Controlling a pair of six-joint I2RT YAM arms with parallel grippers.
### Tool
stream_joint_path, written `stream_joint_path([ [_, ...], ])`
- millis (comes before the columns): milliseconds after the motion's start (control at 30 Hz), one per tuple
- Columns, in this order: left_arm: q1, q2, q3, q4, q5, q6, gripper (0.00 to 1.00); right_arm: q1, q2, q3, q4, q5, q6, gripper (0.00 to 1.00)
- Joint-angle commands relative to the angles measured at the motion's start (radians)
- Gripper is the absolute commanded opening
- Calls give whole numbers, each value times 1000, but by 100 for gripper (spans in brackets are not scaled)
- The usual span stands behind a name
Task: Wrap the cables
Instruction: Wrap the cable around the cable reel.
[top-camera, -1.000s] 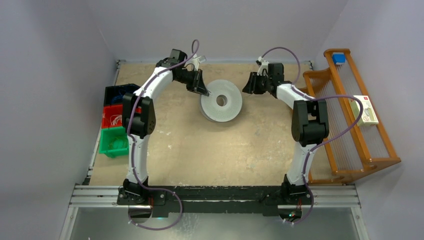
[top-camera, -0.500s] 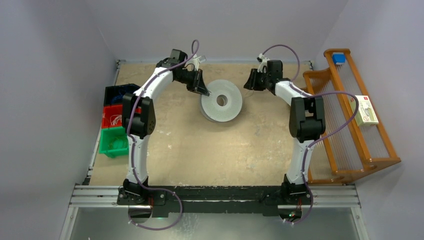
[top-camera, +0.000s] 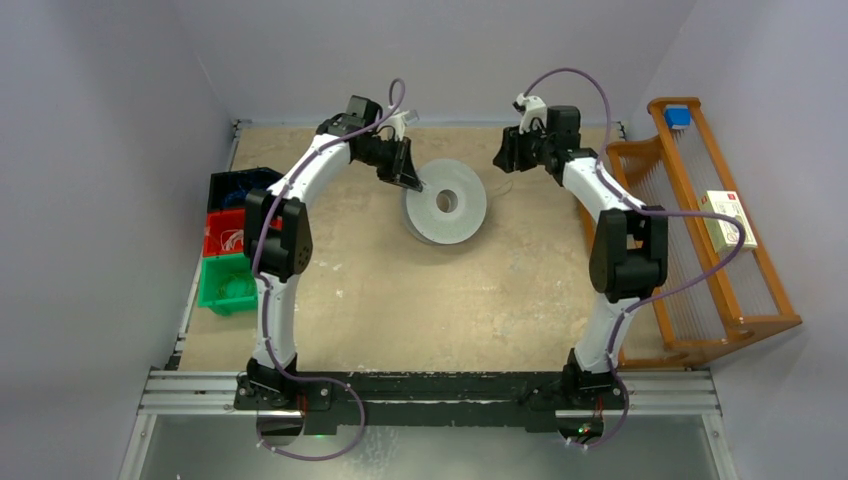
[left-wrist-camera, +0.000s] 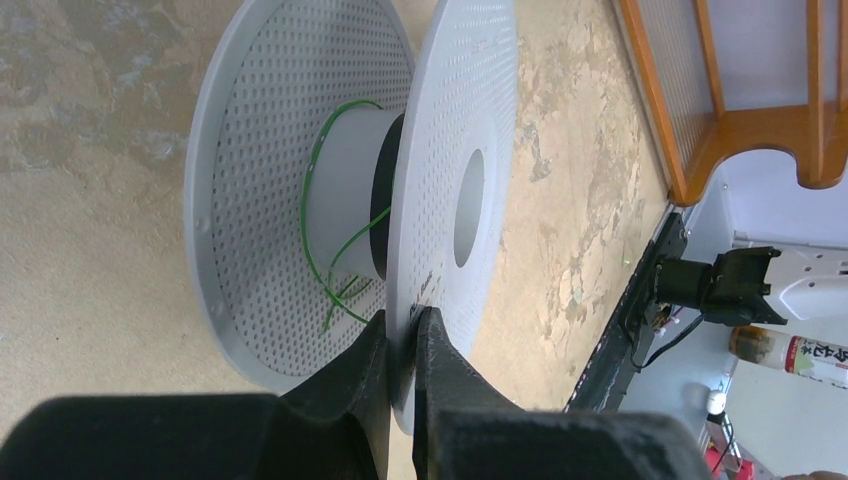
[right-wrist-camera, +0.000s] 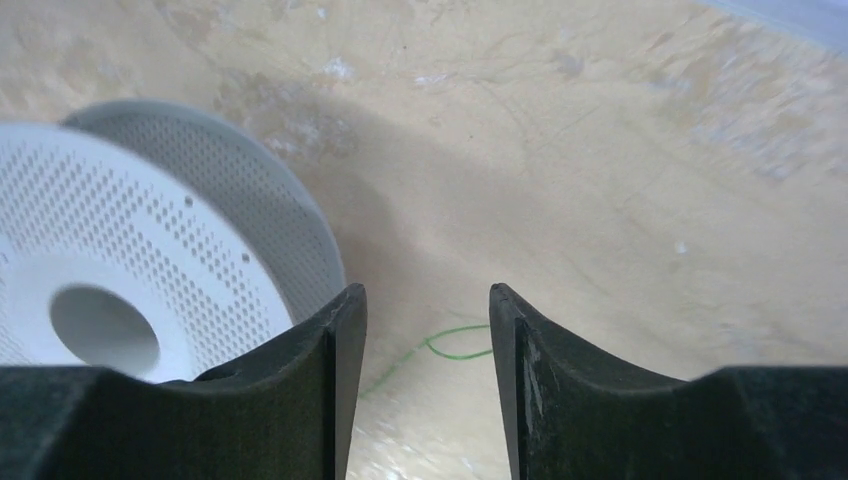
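Spool clamped, cable loose.
Left gripper (left-wrist-camera: 402, 330) clenched on spool (left-wrist-camera: 450, 130) flange rim; right gripper (right-wrist-camera: 428, 310) released, jaws apart above green cable (right-wrist-camera: 428, 342) on table (right-wrist-camera: 600, 150).

The top camera sits high above and behind the arms, looking down toward the far wall. It takes in the whole table (top-camera: 420, 300), with bins (top-camera: 228, 250) at the left and a rack (top-camera: 700, 250) at the right. The left wrist camera sits just behind the left gripper (left-wrist-camera: 402, 330), very near the spool (left-wrist-camera: 250, 150), facing right and nearward, its picture turned sideways. The right wrist camera looks past the right gripper (right-wrist-camera: 427, 300), down and leftward, close to the tabletop. All three views share the spool; top and left wrist share the rack.
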Motion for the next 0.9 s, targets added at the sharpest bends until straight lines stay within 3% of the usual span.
stream_joint_path([
  [0, -1, -6, -17, 11, -211, 92, 0, -6, -78, -19, -140, 6, -386, 53],
  [167, -1, -2, -15, 10, -198, 96, 0, -7, -99, -118, -211, 64, -655, 59],
  [367, -3, 3, -16, 13, -187, 94, 0, -6, -80, -193, -200, 116, -848, 61],
  [633, -3, 9, -23, 16, -175, 93, 0, -6, -54, -258, -31, 244, -824, 57],
  [867, -8, 6, -24, 10, -174, 96, 0, -4, -91, -286, 47, 230, -829, 56],
])
